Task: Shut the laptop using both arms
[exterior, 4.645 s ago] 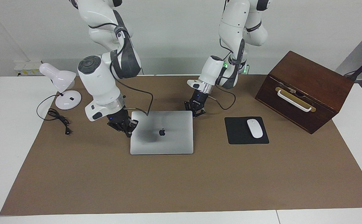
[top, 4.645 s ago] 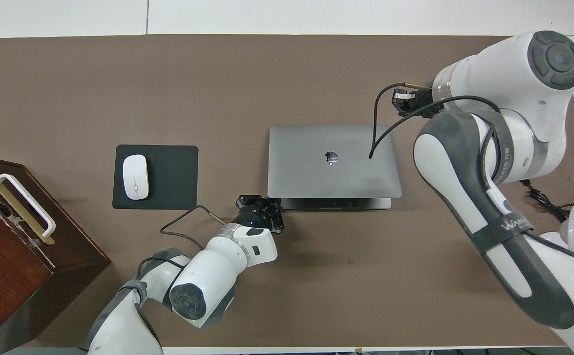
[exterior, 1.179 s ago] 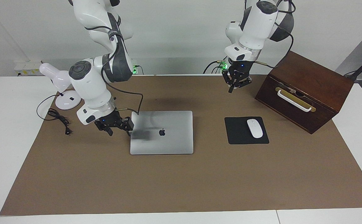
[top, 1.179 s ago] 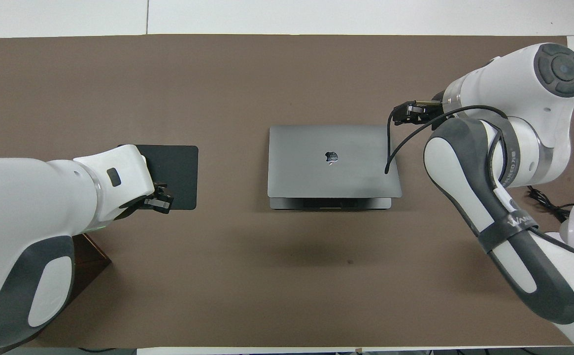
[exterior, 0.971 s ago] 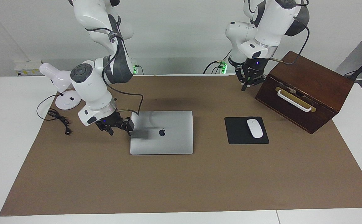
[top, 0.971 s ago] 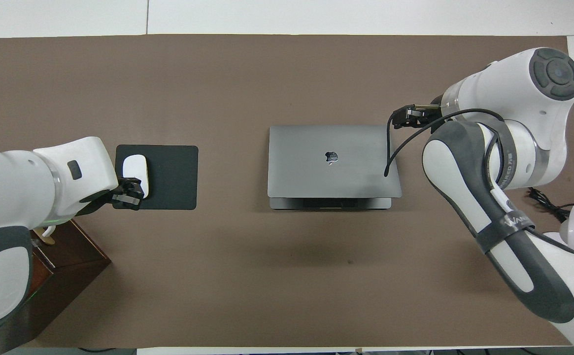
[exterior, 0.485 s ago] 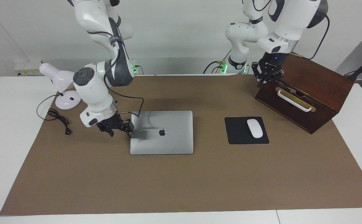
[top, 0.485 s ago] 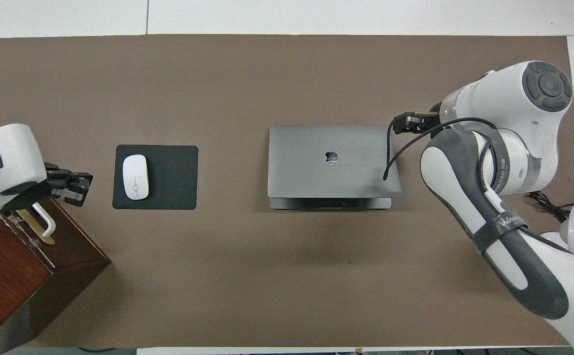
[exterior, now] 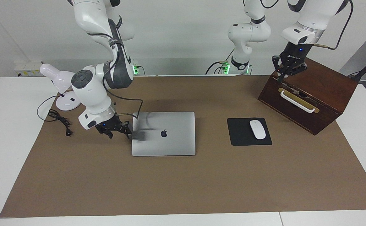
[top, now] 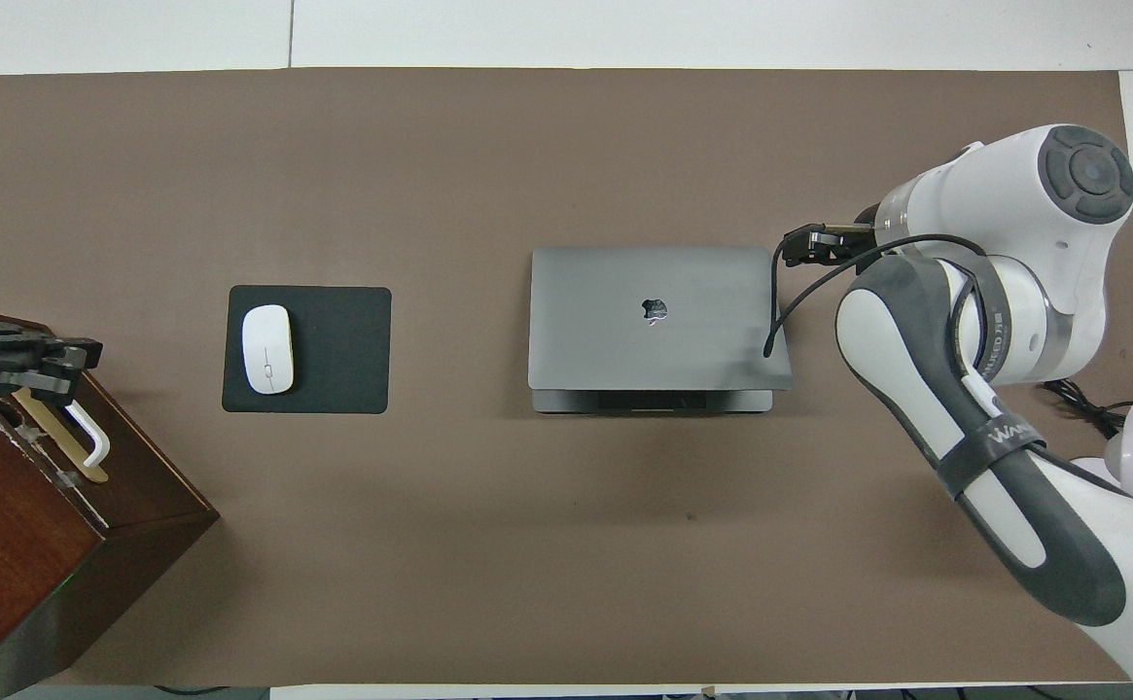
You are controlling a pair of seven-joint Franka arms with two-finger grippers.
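The silver-grey laptop (exterior: 163, 133) stands on the brown mat with its lid partly open and the dark apple logo facing up; it also shows in the overhead view (top: 658, 316). My right gripper (exterior: 117, 133) is open and empty, low over the mat beside the laptop's edge toward the right arm's end of the table, and shows in the overhead view (top: 809, 245) beside the laptop's corner. My left gripper (exterior: 286, 72) is raised over the top front edge of the wooden box, well away from the laptop; in the overhead view (top: 36, 358) it is over the box's handle.
A dark wooden box (exterior: 314, 84) with a white handle stands at the left arm's end. A white mouse (exterior: 257, 129) lies on a black mouse pad (exterior: 241, 138) between box and laptop. A white desk lamp (exterior: 60, 84) and its black cord (exterior: 58, 121) are at the right arm's end.
My left arm has swung up and away from the laptop to over the wooden box. My right gripper has drawn slightly off the laptop's edge. The laptop has not moved.
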